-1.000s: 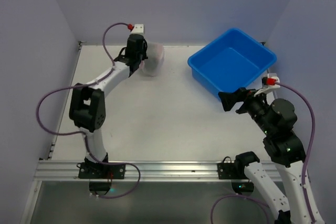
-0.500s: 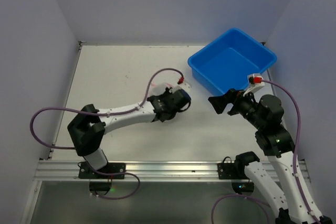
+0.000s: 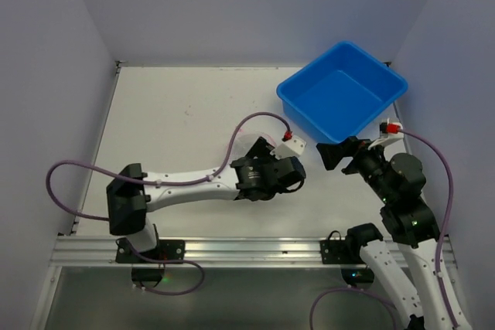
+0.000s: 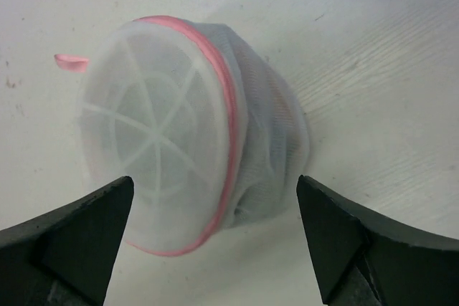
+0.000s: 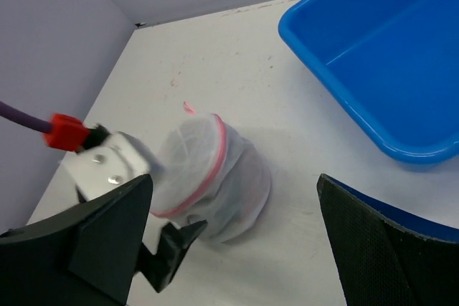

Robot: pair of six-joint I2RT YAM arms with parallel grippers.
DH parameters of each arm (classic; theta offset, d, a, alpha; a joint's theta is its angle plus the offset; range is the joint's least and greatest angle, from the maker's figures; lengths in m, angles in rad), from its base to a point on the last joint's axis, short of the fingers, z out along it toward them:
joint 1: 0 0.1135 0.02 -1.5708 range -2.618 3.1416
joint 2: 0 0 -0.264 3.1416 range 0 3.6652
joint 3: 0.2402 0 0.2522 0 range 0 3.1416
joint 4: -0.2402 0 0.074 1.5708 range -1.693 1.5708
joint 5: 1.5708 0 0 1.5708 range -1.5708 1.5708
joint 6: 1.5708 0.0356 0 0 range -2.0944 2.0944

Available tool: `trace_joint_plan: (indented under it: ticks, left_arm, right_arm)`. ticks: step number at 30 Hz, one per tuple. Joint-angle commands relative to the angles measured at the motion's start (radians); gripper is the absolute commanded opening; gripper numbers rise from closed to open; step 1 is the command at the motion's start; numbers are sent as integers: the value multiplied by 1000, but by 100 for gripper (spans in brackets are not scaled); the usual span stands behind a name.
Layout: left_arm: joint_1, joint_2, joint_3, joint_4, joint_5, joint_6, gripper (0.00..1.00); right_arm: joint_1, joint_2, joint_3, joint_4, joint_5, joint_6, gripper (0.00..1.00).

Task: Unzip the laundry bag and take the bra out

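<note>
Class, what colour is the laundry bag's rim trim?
Pink, on the white mesh laundry bag; clearest in left wrist view.

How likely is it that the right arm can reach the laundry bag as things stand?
Probably yes. The laundry bag lies just ahead of the open right gripper, with the left gripper partly between. The open left gripper hovers above it but leaves that side partly free.

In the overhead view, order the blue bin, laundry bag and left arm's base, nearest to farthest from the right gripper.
1. blue bin, just beyond the right gripper
2. laundry bag, mid-table, leftward
3. left arm's base, far left edge
</note>
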Motion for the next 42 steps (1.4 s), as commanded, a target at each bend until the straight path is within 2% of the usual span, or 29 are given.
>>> trace_joint_plan:
  ticks: [1, 5, 7, 9, 10, 11, 13, 14, 17, 21, 27, 31, 36, 39, 42]
  left_arm:
    - [2, -195, -45, 60, 84, -122, 100]
    - [18, -367, -123, 90, 129, -196, 100]
    - [44, -456, -195, 70, 132, -300, 100]
    - [141, -531, -269, 67, 172, -416, 100]
    - [184, -554, -312, 80, 268, -446, 100]
    - [277, -576, -408, 102, 319, -467, 100]
    - [347, -625, -504, 204, 443, -513, 100]
    - [398, -634, -581, 238, 477, -529, 100]
    - [442, -628, -653, 330, 557, -587, 99]
    - [455, -589, -723, 438, 620, -625, 98]
    - [475, -515, -756, 521, 657, -633, 95]
    - [498, -466, -759, 522, 620, -597, 93]
    - [542, -423, -742, 518, 583, -514, 91]
    - [568, -401, -725, 539, 575, -471, 91]
    - [600, -355, -667, 564, 585, -417, 91]
  right_arm:
    - [5, 5, -3, -23, 18, -20, 99]
    - [5, 54, 8, -20, -4, -37, 99]
    - [6, 129, 25, -20, -28, -36, 99]
    - [29, 191, 52, -7, -47, -20, 99]
    - [49, 250, 67, 25, -34, -14, 99]
    - [104, 283, 78, 41, -12, -11, 99]
    - [185, 400, 136, 64, 58, -14, 99]
    - [199, 447, 161, 67, 68, -16, 99]
    - [235, 632, 276, 69, 78, -40, 99]
    - [270, 824, 377, 95, 96, -46, 98]
    - [295, 1025, 373, 180, 102, -19, 84]
    - [319, 1051, 237, 276, 88, -11, 76]
    - [334, 1012, 79, 302, 73, 29, 57]
    - [338, 935, -26, 285, 47, 76, 50]
    - [357, 874, -89, 273, 4, 116, 49]
